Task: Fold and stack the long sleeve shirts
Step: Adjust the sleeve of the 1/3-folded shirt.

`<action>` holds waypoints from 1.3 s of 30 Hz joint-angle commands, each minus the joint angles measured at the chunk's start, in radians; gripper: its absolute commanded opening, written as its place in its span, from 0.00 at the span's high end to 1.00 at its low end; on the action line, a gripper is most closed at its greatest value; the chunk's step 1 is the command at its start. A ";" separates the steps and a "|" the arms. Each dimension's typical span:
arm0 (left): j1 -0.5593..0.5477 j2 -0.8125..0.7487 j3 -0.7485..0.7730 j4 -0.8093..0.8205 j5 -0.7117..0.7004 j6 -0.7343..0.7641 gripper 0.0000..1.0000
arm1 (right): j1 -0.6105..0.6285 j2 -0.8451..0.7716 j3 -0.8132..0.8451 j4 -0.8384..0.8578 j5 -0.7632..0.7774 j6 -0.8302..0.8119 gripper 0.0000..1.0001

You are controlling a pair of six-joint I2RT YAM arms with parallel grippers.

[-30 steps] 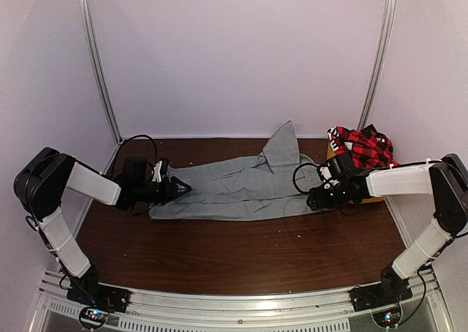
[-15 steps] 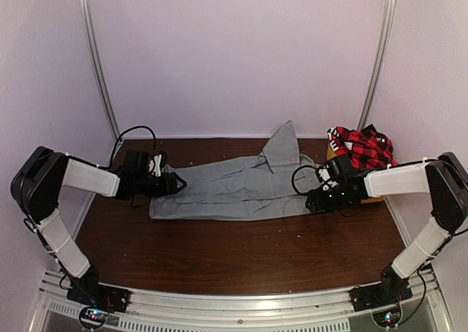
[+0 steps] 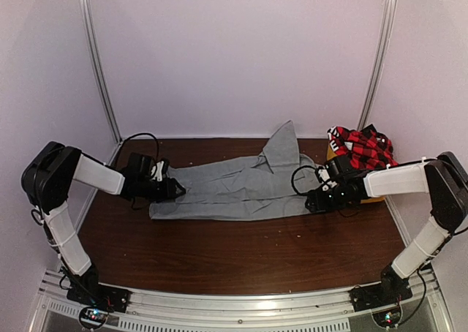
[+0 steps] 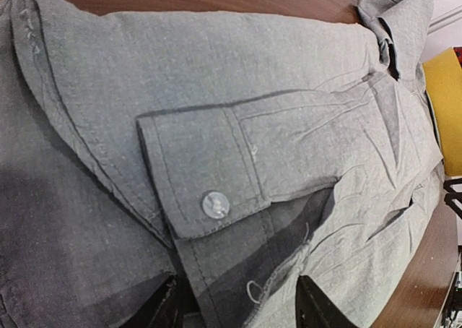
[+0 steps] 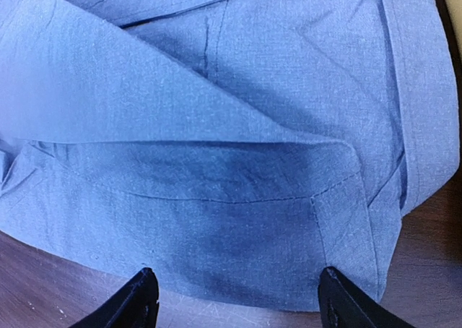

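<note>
though the left arm has shuffled its elbow out and back in over the last second, the grey shirt (image 3: 234, 189) hasn't budged. it lies stretched across the table (image 3: 241, 251) from one arm to the other, same outline as a moment ago. the left fingers (image 3: 175, 190) have lifted off a touch and settled again at the shirt's near end. from the wrist view the left fingers (image 4: 234, 310) stand apart with cloth lying between the tips, not pinched as far as i can see. just ahead of them sits a folded-in cuff (image 4: 206, 180) with its button (image 4: 216, 204) facing up, and the collar (image 4: 397, 17) lies far beyond that.

the right fingers (image 3: 313, 200) haven't shifted at all. the right fingers (image 5: 238, 303) are spread wide over the opposite end, with a folded flap of shirt right in front of the tips and bare table just below them.

the plaid shirt (image 3: 362, 148) sits heaped behind the right fingers, on what looks like a yellow tub (image 4: 444, 111), untouched.

so to my eye the sleeves are tucked in and both arms are lining up on the two ends. the left one seems to be hunting for its bite, and the fold itself isn't started yet.
</note>
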 commanded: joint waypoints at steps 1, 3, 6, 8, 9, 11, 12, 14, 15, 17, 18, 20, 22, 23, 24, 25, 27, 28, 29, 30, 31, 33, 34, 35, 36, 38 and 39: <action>0.020 0.037 -0.013 0.089 0.080 -0.015 0.49 | -0.002 0.012 -0.012 0.027 -0.010 -0.003 0.23; 0.028 0.052 -0.019 0.109 0.102 -0.025 0.53 | -0.001 0.011 -0.017 0.028 -0.009 -0.003 0.23; 0.030 0.071 -0.018 0.120 0.112 -0.029 0.56 | -0.001 0.010 -0.021 0.026 -0.003 -0.006 0.23; 0.031 0.078 -0.019 0.132 0.118 -0.036 0.59 | -0.001 0.008 -0.022 0.025 -0.003 -0.006 0.23; 0.031 0.081 -0.017 0.136 0.122 -0.039 0.61 | -0.001 0.007 -0.021 0.026 -0.003 -0.005 0.23; 0.031 0.082 -0.018 0.147 0.131 -0.044 0.66 | -0.001 0.007 -0.021 0.026 -0.004 -0.005 0.23; 0.031 0.082 -0.018 0.150 0.132 -0.045 0.68 | -0.002 0.008 -0.021 0.026 -0.006 -0.003 0.23; 0.031 0.078 -0.018 0.156 0.137 -0.046 0.76 | 0.000 0.010 -0.020 0.026 -0.007 -0.003 0.23; 0.031 0.075 -0.020 0.160 0.141 -0.048 0.81 | -0.001 0.011 -0.019 0.026 -0.007 -0.003 0.23; 0.031 0.066 -0.025 0.173 0.149 -0.054 0.93 | 0.000 0.011 -0.020 0.026 -0.006 -0.005 0.23; 0.031 0.058 -0.027 0.175 0.153 -0.057 0.98 | 0.000 0.010 -0.020 0.026 -0.005 -0.005 0.23; 0.031 0.037 -0.030 0.175 0.160 -0.060 1.00 | 0.000 0.011 -0.021 0.026 -0.004 -0.005 0.23; 0.031 0.007 -0.030 0.165 0.166 -0.060 1.00 | -0.001 0.009 -0.023 0.025 -0.004 -0.006 0.23; 0.031 -0.010 -0.030 0.157 0.170 -0.061 1.00 | -0.001 0.010 -0.023 0.023 -0.001 -0.006 0.23; 0.031 -0.026 -0.029 0.148 0.175 -0.063 1.00 | 0.000 0.010 -0.022 0.022 0.001 -0.007 0.23; 0.031 -0.045 -0.027 0.138 0.183 -0.066 1.00 | -0.001 0.011 -0.021 0.022 0.003 -0.008 0.23; 0.031 -0.084 -0.021 0.109 0.205 -0.071 1.00 | 0.000 0.010 -0.019 0.019 0.006 -0.008 0.23; 0.031 -0.105 -0.020 0.095 0.215 -0.076 1.00 | -0.001 0.009 -0.018 0.018 0.008 -0.009 0.22; 0.031 -0.125 -0.018 0.084 0.226 -0.083 1.00 | 0.000 0.008 -0.016 0.015 0.011 -0.009 0.22; 0.030 -0.146 -0.018 0.071 0.242 -0.092 1.00 | -0.001 0.006 -0.014 0.013 0.013 -0.012 0.23; 0.031 -0.164 -0.016 0.055 0.250 -0.100 1.00 | 0.000 0.005 -0.011 0.010 0.015 -0.012 0.23; 0.031 -0.206 -0.015 0.029 0.266 -0.113 1.00 | 0.000 0.002 -0.003 0.003 0.020 -0.014 0.23; 0.031 -0.225 -0.015 0.015 0.271 -0.118 1.00 | -0.002 0.001 0.000 -0.001 0.022 -0.015 0.22; 0.031 -0.245 -0.015 0.000 0.276 -0.123 1.00 | -0.002 0.000 0.004 -0.004 0.023 -0.015 0.22; 0.031 -0.264 -0.015 -0.011 0.282 -0.127 1.00 | -0.002 -0.002 0.006 -0.007 0.024 -0.017 0.22; 0.031 -0.309 -0.014 -0.035 0.298 -0.137 1.00 | 0.000 -0.006 0.009 -0.010 0.028 -0.018 0.22; 0.031 -0.325 -0.015 -0.041 0.305 -0.143 1.00 | -0.001 -0.008 0.009 -0.011 0.031 -0.018 0.22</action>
